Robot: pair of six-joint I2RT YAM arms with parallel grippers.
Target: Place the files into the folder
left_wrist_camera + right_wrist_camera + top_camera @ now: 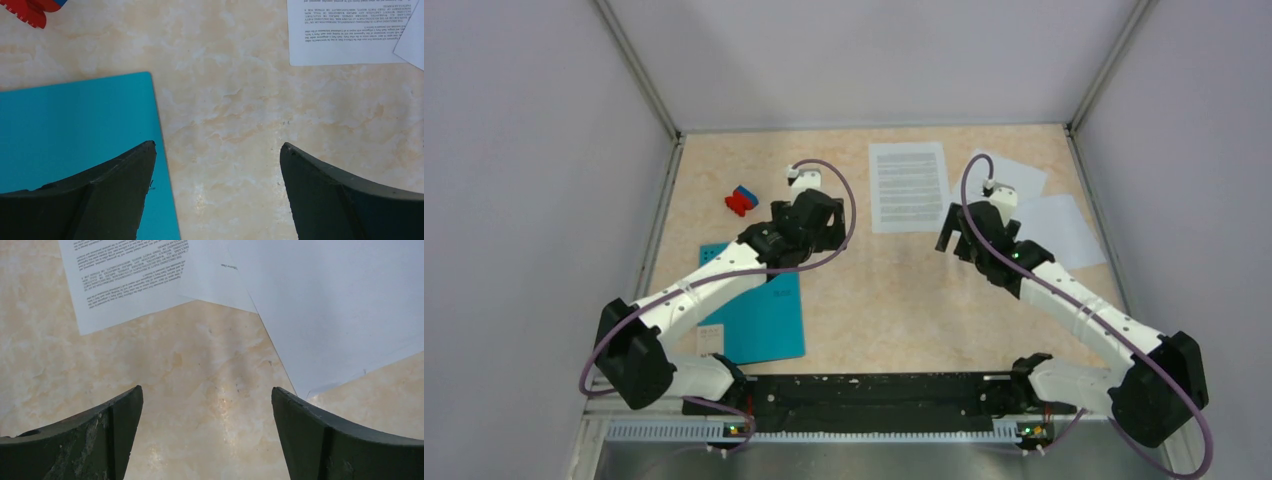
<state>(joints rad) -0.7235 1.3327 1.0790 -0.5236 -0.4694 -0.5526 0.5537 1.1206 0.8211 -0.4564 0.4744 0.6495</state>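
The teal folder point(764, 315) lies shut and flat at the near left, partly under my left arm. My left gripper point(829, 235) hovers open beside the folder's far right corner. In the left wrist view one fingertip point(145, 155) is over the folder point(75, 125) and the gripper point(217, 147) holds nothing. The files lie at the far right: a printed sheet point(908, 185) and two nearly blank sheets point(1016, 175) point(1062, 228). My right gripper point(959, 240) is open above bare table just short of the printed sheet point(125, 275) and the blank sheets point(340, 305); the gripper point(207, 390) is empty.
A small red-and-blue block point(741, 199) sits beyond the folder at the far left, and it shows at a corner of the left wrist view point(30, 10). Grey walls close the table on three sides. A black rail point(864, 392) runs between the arm bases.
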